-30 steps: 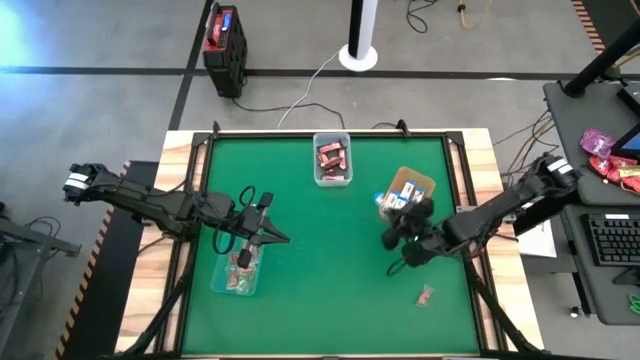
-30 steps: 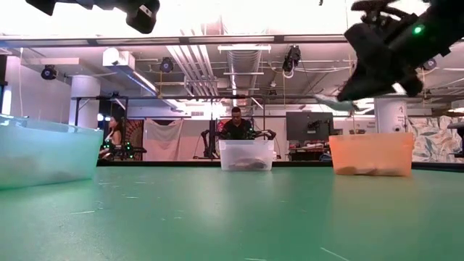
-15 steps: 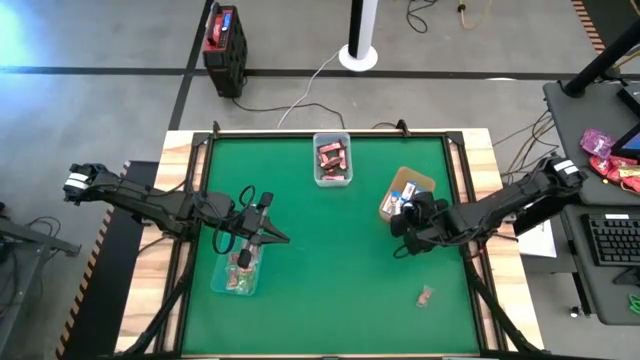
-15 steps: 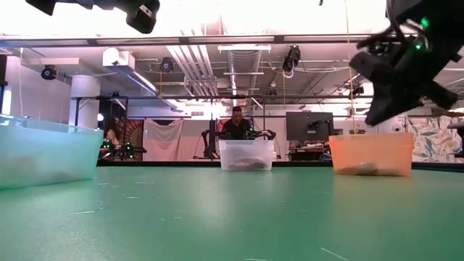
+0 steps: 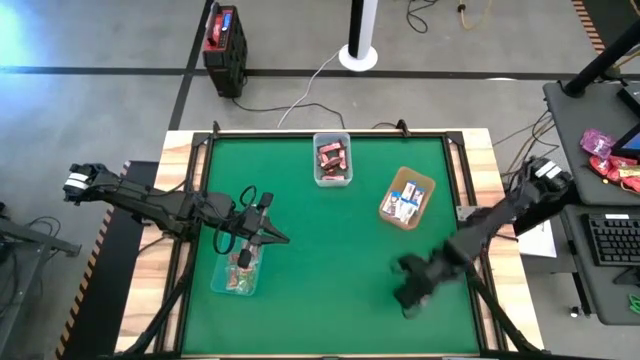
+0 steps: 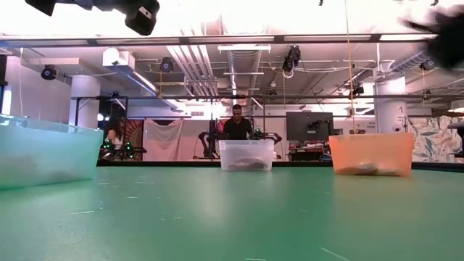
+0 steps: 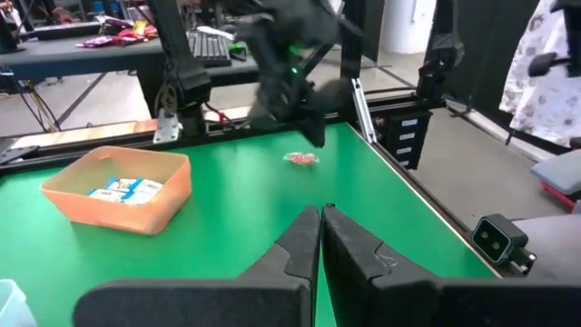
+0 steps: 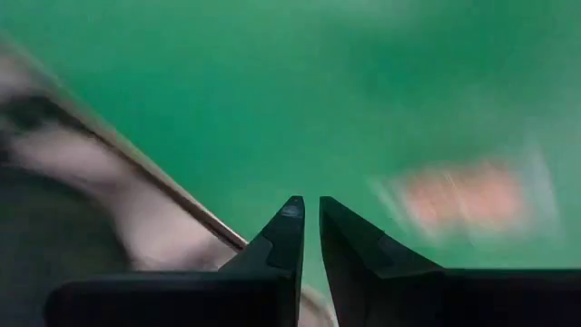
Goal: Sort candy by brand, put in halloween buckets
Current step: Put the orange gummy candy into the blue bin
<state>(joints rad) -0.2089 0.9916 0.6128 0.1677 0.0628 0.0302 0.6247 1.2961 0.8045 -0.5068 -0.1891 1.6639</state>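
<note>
One loose pink-wrapped candy (image 7: 301, 158) on green mat near right table edge; right gripper (image 5: 408, 296) nearly clenched, empty, beside it; left gripper (image 5: 268, 236) clenched over teal tub (image 5: 236, 275). Risk: narrow jaws nudge candy instead of straddling.

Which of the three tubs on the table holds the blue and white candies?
The brown rounded tray on the table's right side; the clear tub holds dark red pieces, and the teal tub sits under the left arm.

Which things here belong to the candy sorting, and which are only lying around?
Job: clear tub, brown tray, teal tub, loose pinkish candy, right gripper, left gripper.
Around: black-and-red box, keyboard, white post.
</note>
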